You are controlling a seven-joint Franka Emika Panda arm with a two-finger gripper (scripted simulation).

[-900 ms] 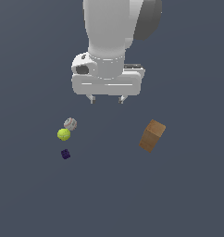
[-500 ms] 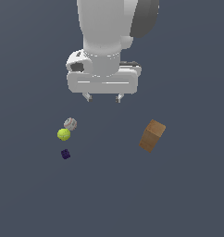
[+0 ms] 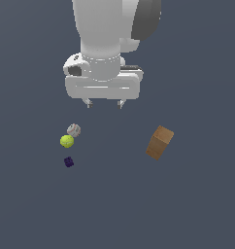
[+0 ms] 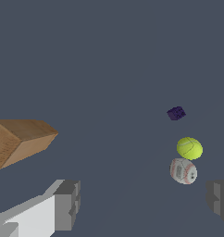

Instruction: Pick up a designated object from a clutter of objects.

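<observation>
Exterior view first, working from the near edge of the floor toward the arm. Nearest lies the tiny dark purple cube (image 3: 68, 162), alone on the dark grey-blue floor (image 3: 117, 214). Just beyond it, at about 12 o'clock from the cube, sits the yellow-green tennis ball (image 3: 67, 141), and touching or almost touching that ball at its 1 o'clock is the grey-white ball (image 3: 74, 130). Well apart from this trio, at 3 o'clock from the tennis ball, the brown box (image 3: 159, 142) stands flat on the floor, turned at an angle, its lighter top face turned up. Farthest back, the white Panda arm (image 3: 107, 34) hangs over the scene, and the gripper (image 3: 105, 103) shows two short dark fingertips (image 3: 89, 103) spread wide apart, with nothing between them. The tennis ball lies at roughly 7 o'clock from the gripper, clear of both fingers.

Wrist view gives the same layout closer in. One grey finger pad (image 4: 67, 204) and the other finger pad (image 4: 220, 199) sit at opposite sides with a broad empty gap, so the jaws are open and hold nothing. The grey-white ball (image 4: 183, 171) carries faint reddish stitch-like lines, the tennis ball (image 4: 189, 148) a pale seam, and the two are just touching. The purple cube (image 4: 176, 113) lies beyond them, apart. The brown box (image 4: 19, 140) shows plain cardboard-coloured faces; no brand, label or writing is readable on any object.
</observation>
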